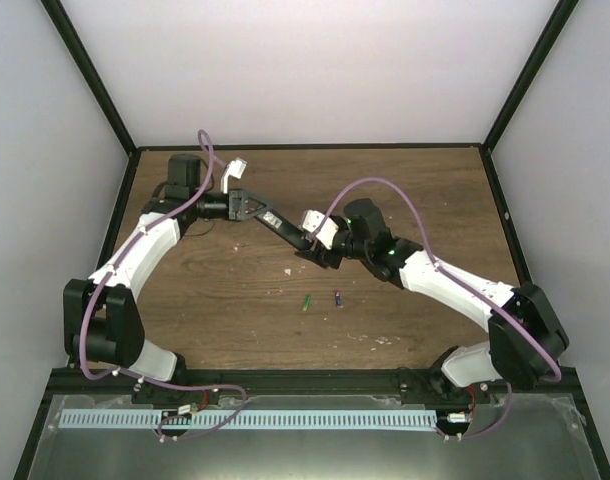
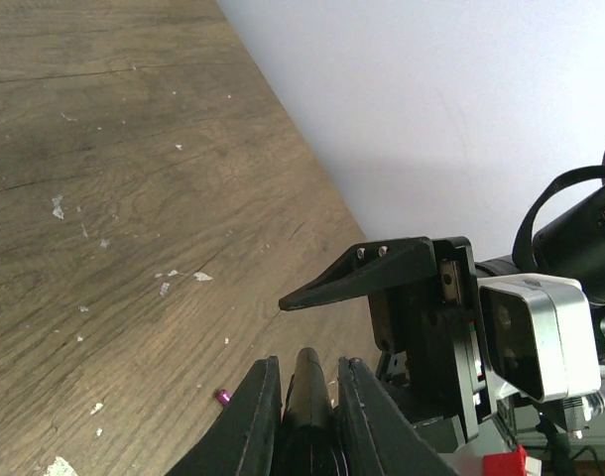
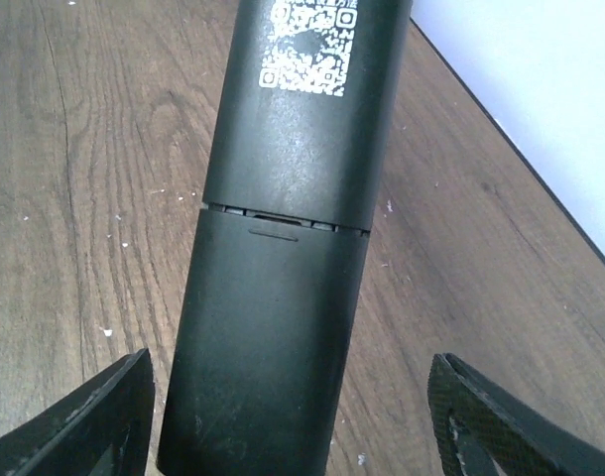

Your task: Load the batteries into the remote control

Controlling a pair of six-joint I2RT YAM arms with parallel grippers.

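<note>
Matte black remote control (image 3: 283, 297), grainy wooden table (image 3: 74, 198)

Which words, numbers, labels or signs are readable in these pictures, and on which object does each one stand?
No text can be read as words.
Back of the remote: a white printed square code with tiny characters above it, too blurred and cut off to read.
Green battery and purple battery: too small to show any print.
No other writing shows.
</note>
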